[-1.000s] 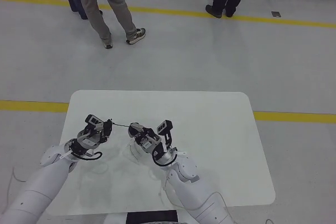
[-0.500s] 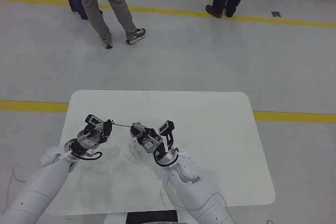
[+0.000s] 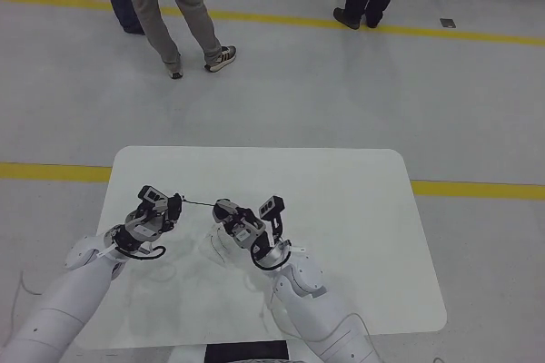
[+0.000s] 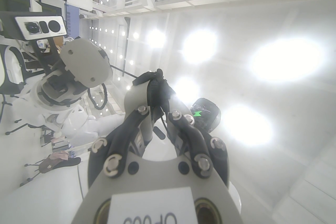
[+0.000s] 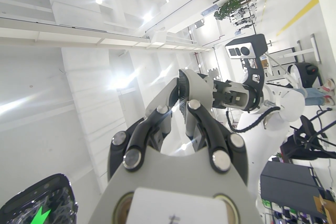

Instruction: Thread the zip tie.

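Right claw (image 3: pixel 218 210) slightly farther from left claw (image 3: pixel 174 201), both tight on the zip tie (image 3: pixel 195 203).

- The left arm (image 3: pixel 68 277) and the right arm (image 3: pixel 304 295) wore smooth white shells, rounded at the joints.
- The left pincer (image 4: pixel 157 82) had pale grey fingers (image 4: pixel 134 100), curved black links (image 4: pixel 126 128) and round silver pins (image 4: pixel 142 109).
- The right pincer (image 5: pixel 178 88) matched it, with a ribbed black pad (image 5: pixel 183 86).
- A white printed label (image 4: pixel 155 198) sat on each grey wrist plate.
- A black ribbed cable (image 5: pixel 240 130) looped beside the left wrist's black bracket (image 5: pixel 256 72) and grey camera bar (image 5: pixel 240 51).
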